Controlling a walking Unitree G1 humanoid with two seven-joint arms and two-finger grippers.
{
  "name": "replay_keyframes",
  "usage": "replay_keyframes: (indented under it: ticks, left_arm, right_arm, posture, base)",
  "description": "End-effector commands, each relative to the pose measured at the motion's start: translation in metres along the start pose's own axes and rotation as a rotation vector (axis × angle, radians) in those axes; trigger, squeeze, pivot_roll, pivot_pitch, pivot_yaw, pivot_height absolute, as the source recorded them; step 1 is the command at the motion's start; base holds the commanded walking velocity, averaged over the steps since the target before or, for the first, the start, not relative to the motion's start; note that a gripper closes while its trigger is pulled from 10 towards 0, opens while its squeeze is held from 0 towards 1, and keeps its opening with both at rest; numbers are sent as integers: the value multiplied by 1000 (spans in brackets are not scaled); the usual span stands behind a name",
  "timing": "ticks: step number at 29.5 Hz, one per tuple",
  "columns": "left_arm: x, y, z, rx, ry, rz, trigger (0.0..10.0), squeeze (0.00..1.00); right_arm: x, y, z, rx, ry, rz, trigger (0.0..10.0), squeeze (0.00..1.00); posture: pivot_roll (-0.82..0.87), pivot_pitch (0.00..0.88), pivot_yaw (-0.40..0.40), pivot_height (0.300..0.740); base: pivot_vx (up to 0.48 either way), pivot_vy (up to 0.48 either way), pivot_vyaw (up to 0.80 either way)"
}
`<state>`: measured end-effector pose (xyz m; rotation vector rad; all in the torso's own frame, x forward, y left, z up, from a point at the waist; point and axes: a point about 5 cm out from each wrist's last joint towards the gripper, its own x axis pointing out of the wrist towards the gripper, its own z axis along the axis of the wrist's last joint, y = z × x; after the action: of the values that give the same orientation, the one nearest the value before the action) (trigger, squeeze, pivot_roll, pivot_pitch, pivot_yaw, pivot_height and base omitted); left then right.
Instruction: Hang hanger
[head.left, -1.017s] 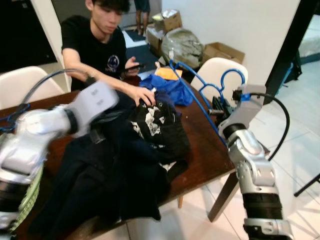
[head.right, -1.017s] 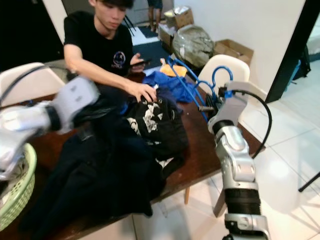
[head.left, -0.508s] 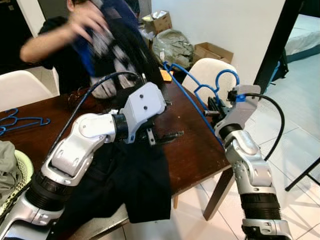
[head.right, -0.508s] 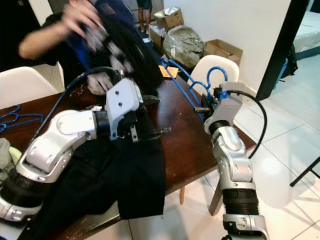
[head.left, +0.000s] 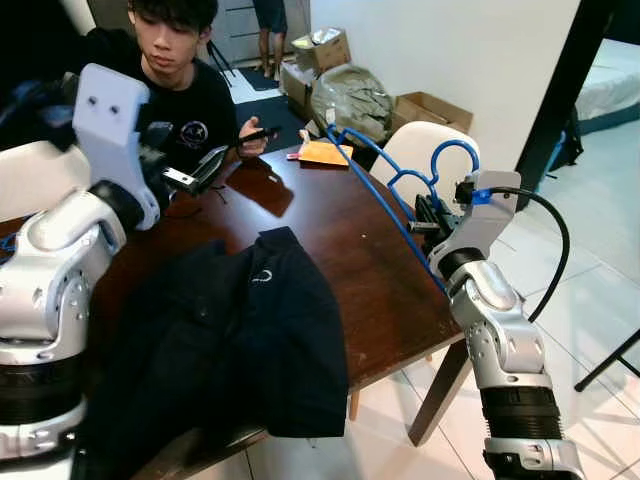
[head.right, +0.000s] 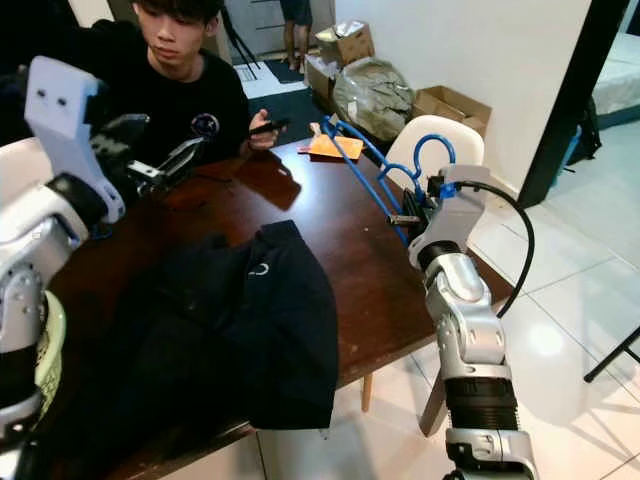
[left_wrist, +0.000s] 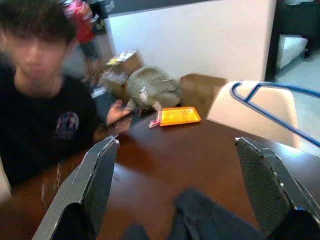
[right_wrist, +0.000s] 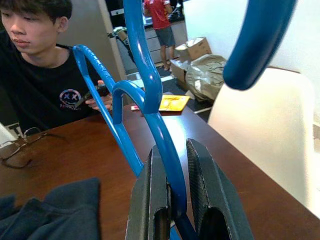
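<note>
The right gripper (right_wrist: 172, 200) has its two black fingers (right_wrist: 147, 200) closed tight on a thin bar of the blue hanger (right_wrist: 145, 95), held off the right edge of the bench (head.left: 330, 230), with the hanger's hook curling up above the gripper in front of a white chair (head.left: 425, 150). The hanger looks like light, stiff plastic: it should carry easily and keep its shape, but the smooth round bar could twist or slide between the fingers, so a firm pinch close to the neck, as here, seems the sound place to hold, leaving the hook free to catch a rail. The left gripper (left_wrist: 185, 180) is raised above the far left part of the bench with its fingers spread wide and nothing between them. Below it a dark garment (head.left: 250, 340) lies spread flat on the bench, soft and limp, draping over the near edge; it would sag and slip if taken by one corner. Across the bench a person (head.left: 175, 70) in a black shirt sits holding a phone, with an orange packet (head.left: 322, 152) lying on the far end of the bench.
</note>
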<state>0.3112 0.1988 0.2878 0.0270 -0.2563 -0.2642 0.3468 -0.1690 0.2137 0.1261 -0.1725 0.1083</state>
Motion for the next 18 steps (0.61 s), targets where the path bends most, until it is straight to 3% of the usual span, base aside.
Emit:
replay_keyframes:
  ticks: [1,2,3,4,6,9,11,15,17,18]
  left_arm:
    - [-1,-6,-13,-92,32,16,10000,0]
    - [4,-31,-37,-289,89,-29,10000,0]
    - [8,-38,-43,-356,106,-37,10000,0]
    - [8,-38,-43,-356,106,-37,10000,0]
    - [15,-45,-54,-465,149,-15,10000,0]
    - [18,-47,-59,-518,176,3,10000,0]
    - [22,-44,-72,-611,251,114,10000,0]
    - [20,-33,-78,-623,286,243,10000,0]
    - [9,-14,-77,-553,289,391,10000,0]
    - [9,-14,-77,-553,289,391,10000,0]
  right_arm:
    - [2,5,-1,0,9,22,10000,0]
    - [4,4,1,-5,9,27,10000,0]
    - [4,4,2,-6,8,28,10000,0]
    - [4,4,2,-6,8,28,10000,0]
    - [4,3,3,-9,5,27,10000,0]
    - [4,3,4,-11,5,27,10000,0]
    - [2,1,4,-16,5,21,10000,0]
    - [0,-1,4,-21,9,15,10000,0]
    - [-2,-3,0,-24,26,16,10000,0]
    - [-2,-3,0,-24,26,16,10000,0]
  posture:
    - [43,34,16,740]
    - [32,35,10,740]
    - [32,35,10,740]
    - [32,35,10,740]
    - [22,37,10,740]
    - [22,37,10,740]
    - [2,44,22,740]
    - [2,44,22,740]
    - [-2,50,25,740]
    - [-2,50,25,740]
  base:
    - [0,0,0]
    - [0,0,0]
    - [0,0,0]
    - [0,0,0]
    - [0,0,0]
    - [0,0,0]
    - [0,0,0]
    - [0,0,0]
    - [0,0,0]
    - [0,0,0]
